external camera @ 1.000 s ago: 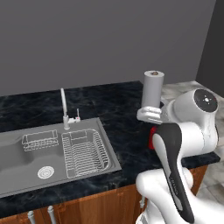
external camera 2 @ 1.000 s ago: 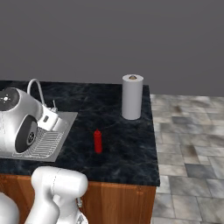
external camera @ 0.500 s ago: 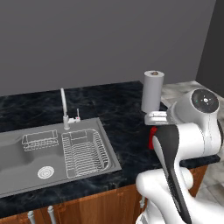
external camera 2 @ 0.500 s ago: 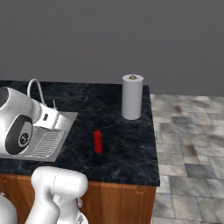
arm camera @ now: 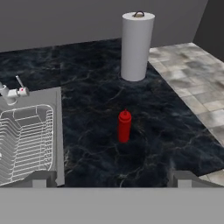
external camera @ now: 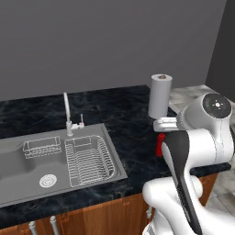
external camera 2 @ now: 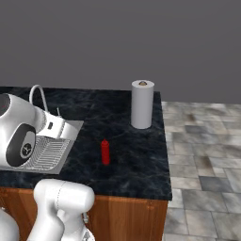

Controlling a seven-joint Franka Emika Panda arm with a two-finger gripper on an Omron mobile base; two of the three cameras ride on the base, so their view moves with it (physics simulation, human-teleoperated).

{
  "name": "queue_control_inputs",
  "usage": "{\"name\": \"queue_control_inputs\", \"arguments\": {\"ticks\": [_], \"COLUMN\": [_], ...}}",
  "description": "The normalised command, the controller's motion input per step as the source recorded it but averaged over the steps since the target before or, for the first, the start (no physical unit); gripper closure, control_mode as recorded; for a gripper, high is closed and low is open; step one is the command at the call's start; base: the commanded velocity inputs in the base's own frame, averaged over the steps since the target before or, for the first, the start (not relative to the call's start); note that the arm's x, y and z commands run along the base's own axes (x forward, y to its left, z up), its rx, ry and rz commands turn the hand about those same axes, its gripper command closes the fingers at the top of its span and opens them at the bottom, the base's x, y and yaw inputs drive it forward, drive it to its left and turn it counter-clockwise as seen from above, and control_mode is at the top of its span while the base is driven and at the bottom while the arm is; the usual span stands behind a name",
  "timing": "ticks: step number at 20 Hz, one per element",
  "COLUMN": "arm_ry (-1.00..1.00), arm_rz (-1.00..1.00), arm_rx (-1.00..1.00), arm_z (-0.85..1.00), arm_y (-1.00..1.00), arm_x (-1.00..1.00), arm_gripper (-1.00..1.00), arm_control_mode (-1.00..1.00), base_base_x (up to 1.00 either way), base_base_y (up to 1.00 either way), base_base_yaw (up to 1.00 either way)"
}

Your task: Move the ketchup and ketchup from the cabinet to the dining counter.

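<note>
Hand view: the small all-red plastic ketchup squeeze bottle (arm camera: 124,126) stands upright on the black white-veined marble tabletop (arm camera: 96,92), apart from the wide-open, empty claw (arm camera: 112,178). Probably light, slick, squeezable; grip mid-body.

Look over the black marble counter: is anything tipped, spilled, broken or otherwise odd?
Nothing stands out. The red ketchup bottle stands upright on the dining counter, apart from the upright paper towel roll behind it. The dish rack sits squarely in the sink, and no spill shows.
</note>
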Motion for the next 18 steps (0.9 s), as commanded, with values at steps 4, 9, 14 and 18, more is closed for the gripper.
{"name": "queue_control_inputs", "arguments": {"ticks": [4,9,14,18], "arm_ry": [0.0,0.04,0.0,0.0], "arm_rz": [0.0,0.0,0.0,0.0], "arm_rx": [0.0,0.0,0.0,0.0], "arm_z": [0.0,0.0,0.0,0.0], "arm_y": [0.0,0.0,0.0,0.0], "arm_x": [0.0,-0.05,0.0,0.0], "arm_gripper": [-1.0,-1.0,-1.0,-1.0], "arm_control_mode": [-1.0,1.0,1.0,1.0], "base_base_x": [0.0,-0.09,-0.96,-0.76], "base_base_y": [0.0,0.01,0.54,0.73], "base_base_yaw": [0.0,0.0,0.33,0.87]}}
